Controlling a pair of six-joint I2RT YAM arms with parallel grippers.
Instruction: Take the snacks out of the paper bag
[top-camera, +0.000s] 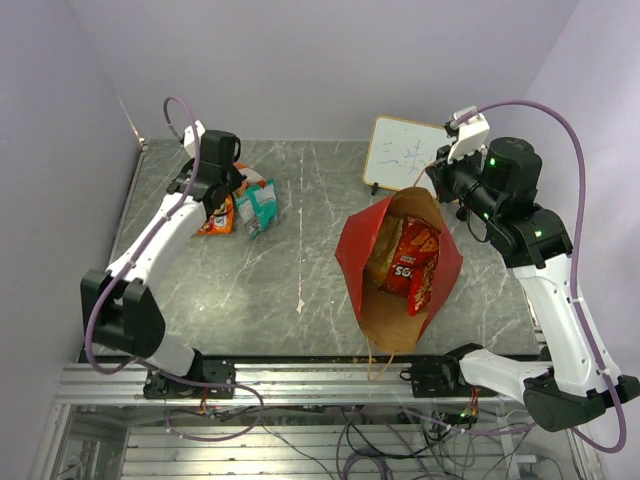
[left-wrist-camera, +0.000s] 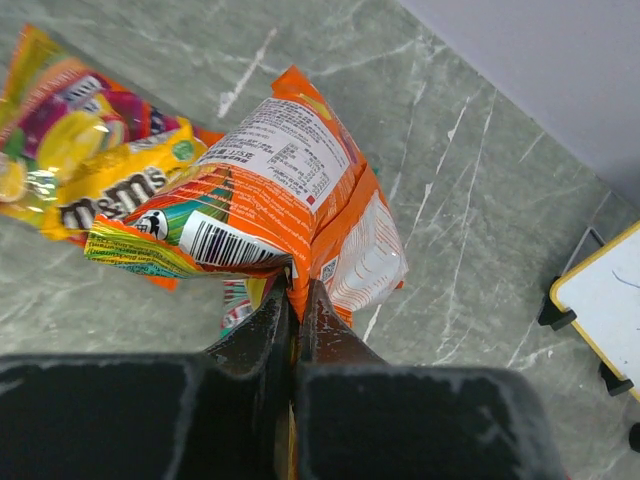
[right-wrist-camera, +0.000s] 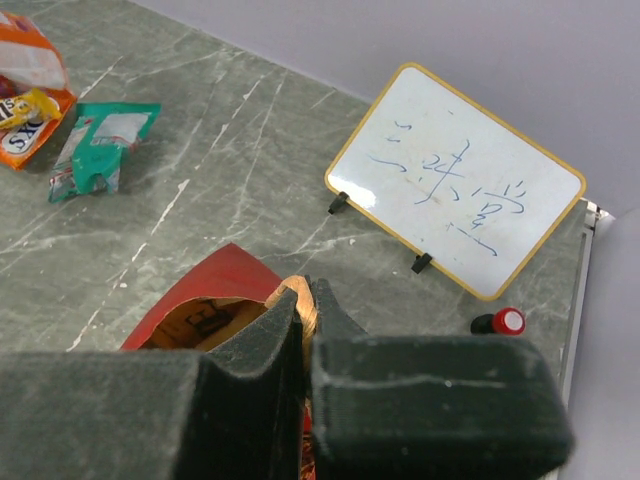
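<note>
— Snacks (top-camera: 250, 205) lie far left on the table (top-camera: 320, 170); why is the left gripper (left-wrist-camera: 297, 287) there?
— Clamped on an orange packet (left-wrist-camera: 290, 180), likely setting it down. Right gripper (right-wrist-camera: 305, 300) pinches the paper bag (top-camera: 352, 250)'s handle, seemingly steadying it; red chip bags (top-camera: 412, 262) sit inside.

In the top view the left hand (top-camera: 224, 198) covers part of the snacks (top-camera: 258, 206) on the counter (top-camera: 300, 180). From the right wrist, the right hand (right-wrist-camera: 305, 296) hides most of the bag (right-wrist-camera: 225, 280), and the frame's edge crops an orange pack (right-wrist-camera: 25, 55). The scribble on the whiteboard (right-wrist-camera: 455, 180) is unreadable.
</note>
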